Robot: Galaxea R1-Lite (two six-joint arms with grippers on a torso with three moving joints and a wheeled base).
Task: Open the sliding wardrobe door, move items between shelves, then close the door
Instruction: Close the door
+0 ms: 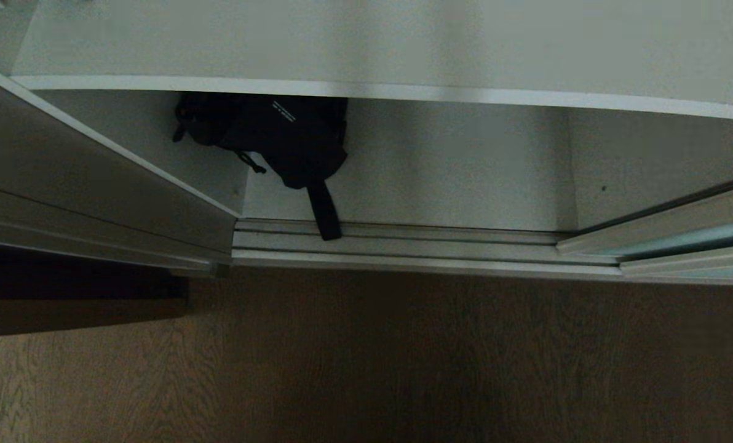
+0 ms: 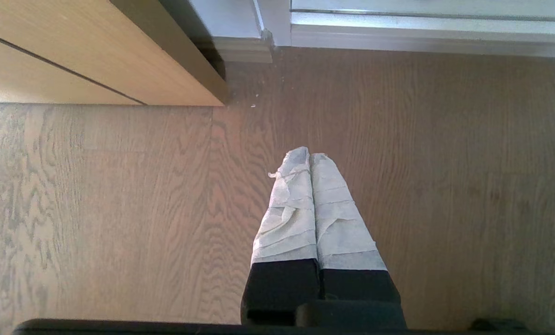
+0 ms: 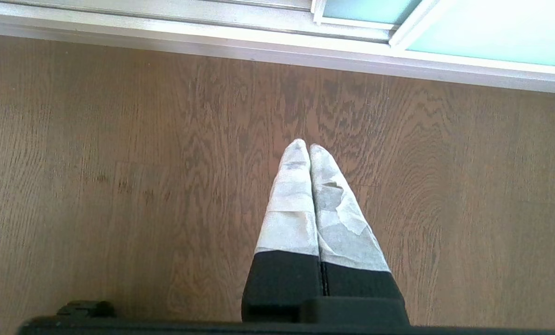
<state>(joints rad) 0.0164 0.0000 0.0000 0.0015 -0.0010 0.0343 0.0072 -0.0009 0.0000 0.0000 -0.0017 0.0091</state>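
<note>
Head view shows us the black strappy bundle [image 1: 280, 138] on the low grey shelf [image 1: 452, 178], its strap hanging over the ribbed silver track [image 1: 434, 246], while both our fingers [image 2: 301, 204] [image 3: 301, 204] hang clenched and empty over the brown wood floor [image 1: 403, 357], since the frosted aqua glass door [image 3: 491, 28] is open.

Both grippers look pretty much the same. The left gripper [image 2: 309, 156] has two long tapered fingers [image 2: 289, 209] wrapped in wrinkly off-white tape, a bit frayed at the tip, sitting on chunky black bases. The right gripper [image 3: 304, 145] has the same black bases, and its tape is peeling in patches on one finger.
</note>
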